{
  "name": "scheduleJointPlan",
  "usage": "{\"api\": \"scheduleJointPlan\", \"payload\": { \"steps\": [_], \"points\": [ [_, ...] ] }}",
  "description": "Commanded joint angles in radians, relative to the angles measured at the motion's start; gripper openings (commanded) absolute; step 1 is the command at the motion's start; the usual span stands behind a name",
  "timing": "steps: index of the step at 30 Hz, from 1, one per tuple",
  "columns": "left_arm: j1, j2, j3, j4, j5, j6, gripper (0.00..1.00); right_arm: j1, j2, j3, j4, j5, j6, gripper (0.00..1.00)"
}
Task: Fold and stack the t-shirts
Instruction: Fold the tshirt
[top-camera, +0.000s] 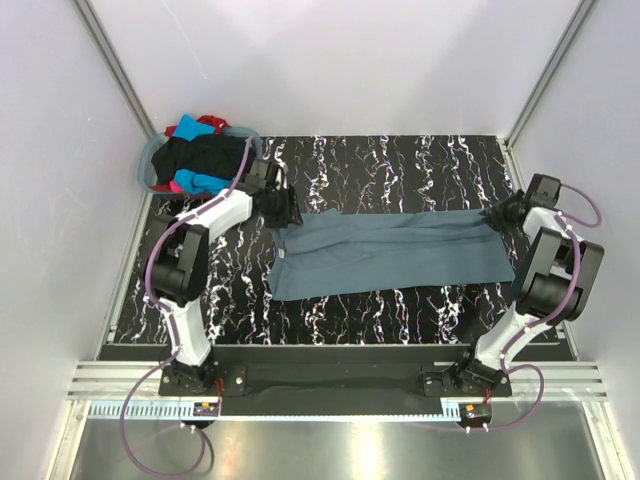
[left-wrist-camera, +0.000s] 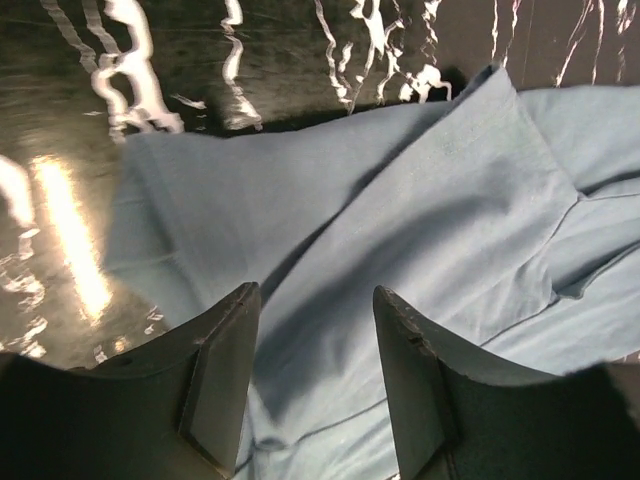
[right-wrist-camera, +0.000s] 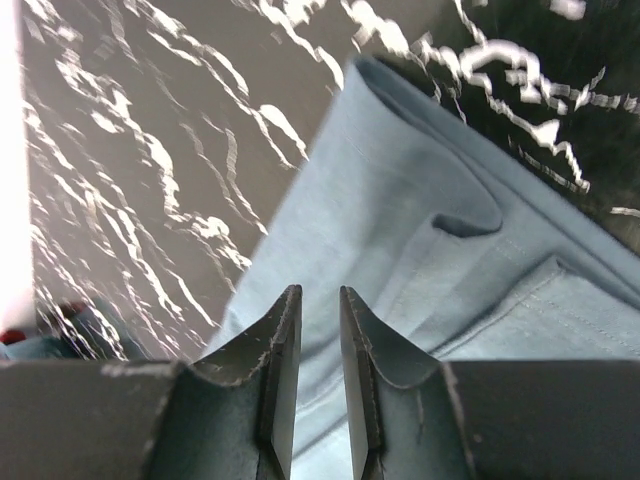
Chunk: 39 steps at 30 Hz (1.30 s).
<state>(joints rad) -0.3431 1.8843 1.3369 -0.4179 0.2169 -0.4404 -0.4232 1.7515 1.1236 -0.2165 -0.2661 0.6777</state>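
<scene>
A slate blue-grey t-shirt (top-camera: 390, 255) lies stretched in a long band across the black marbled table. My left gripper (top-camera: 285, 210) is at its left end, open, with the jaws wide apart just above the cloth (left-wrist-camera: 400, 180); in the left wrist view the gripper (left-wrist-camera: 317, 292) holds nothing. My right gripper (top-camera: 497, 215) is at the shirt's right end. In the right wrist view the gripper (right-wrist-camera: 319, 291) has its jaws a narrow gap apart over the folded hem (right-wrist-camera: 400, 220), not clamped on it. The black (top-camera: 205, 155), turquoise (top-camera: 190, 128), red (top-camera: 212, 122) and pink (top-camera: 178, 187) tees lie heaped in the basket.
The round grey-blue laundry basket (top-camera: 147, 165) stands at the table's back left corner, just behind my left arm. White walls with metal frame posts close in the table on the left, back and right.
</scene>
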Motion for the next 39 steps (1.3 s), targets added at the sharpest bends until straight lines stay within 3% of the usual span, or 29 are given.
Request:
{"api": "scheduleJointPlan", "payload": {
  "steps": [1,17,26,33,39],
  "points": [
    [-0.045,0.022,0.062,-0.025,0.026,0.037,0.54,0.003,0.022,0.027,-0.023,-0.045,-0.013,0.29],
    [-0.191,-0.16,-0.182,-0.033,-0.094,-0.015,0.41,0.009,0.032,-0.016,-0.057,0.031,-0.04,0.27],
    [-0.182,-0.346,-0.234,-0.035,-0.212,-0.049,0.54,0.009,-0.023,-0.096,-0.08,0.186,-0.069,0.25],
    [-0.157,-0.248,-0.19,-0.042,-0.222,0.009,0.61,0.009,-0.078,-0.067,-0.096,0.165,-0.061,0.25],
    [-0.16,-0.114,-0.071,-0.055,-0.122,0.068,0.63,0.009,-0.136,-0.053,-0.098,0.113,-0.059,0.25]
  ]
}}
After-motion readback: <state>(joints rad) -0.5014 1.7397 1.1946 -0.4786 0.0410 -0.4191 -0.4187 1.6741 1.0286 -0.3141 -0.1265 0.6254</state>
